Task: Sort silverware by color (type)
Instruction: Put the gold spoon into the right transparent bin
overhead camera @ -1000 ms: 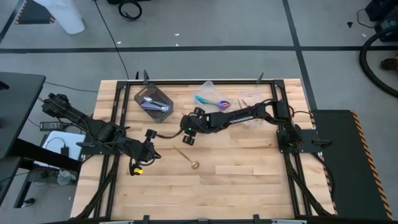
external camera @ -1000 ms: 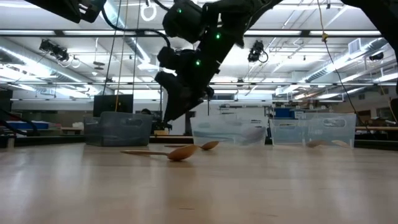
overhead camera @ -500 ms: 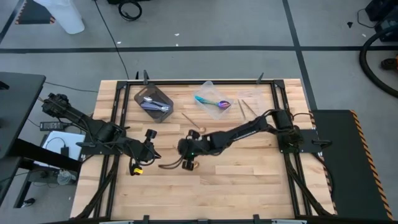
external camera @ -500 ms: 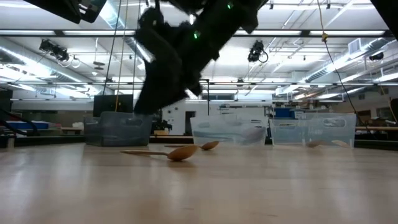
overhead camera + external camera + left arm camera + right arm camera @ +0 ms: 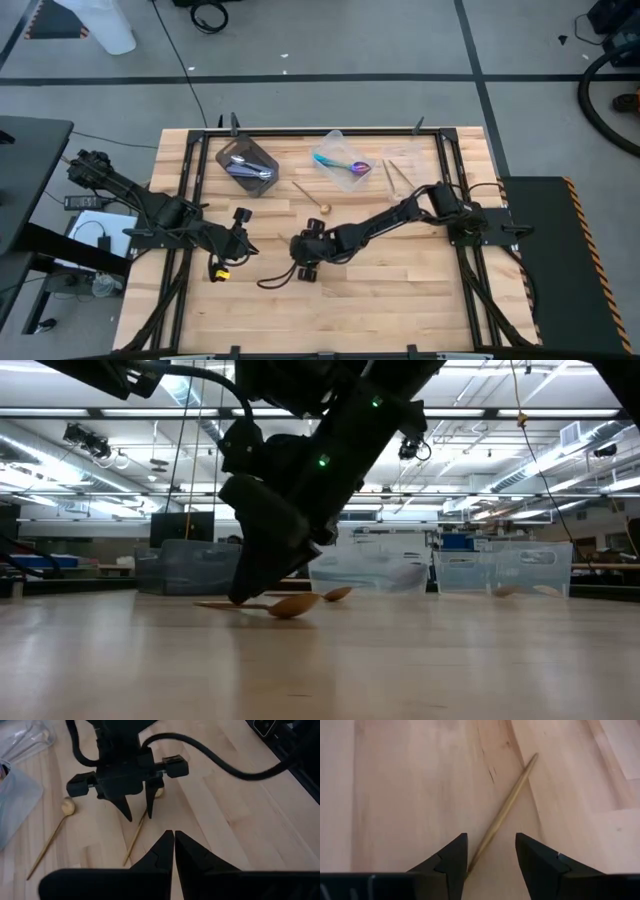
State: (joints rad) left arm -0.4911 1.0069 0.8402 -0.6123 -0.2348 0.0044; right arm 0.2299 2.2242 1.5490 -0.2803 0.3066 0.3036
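Observation:
A gold spoon lies flat on the wooden table; its bowl points toward the near edge. My right gripper is open and reaches down over it at the table's middle. One finger stands on each side of the slim handle, close above the wood. A second gold spoon lies farther off, toward the tubs. My left gripper is shut and waits to the left, touching nothing.
Three tubs stand along the far side. A dark tub holds silver spoons, a clear tub holds iridescent spoons, and another clear tub holds gold ones. A black cable trails from the right gripper. Bare wood lies toward the near edge.
My right gripper has swung from near the clear tubs toward the table's near edge and come down over the gold spoon, its fingers ending on either side of the handle. Neither gold spoon has moved.

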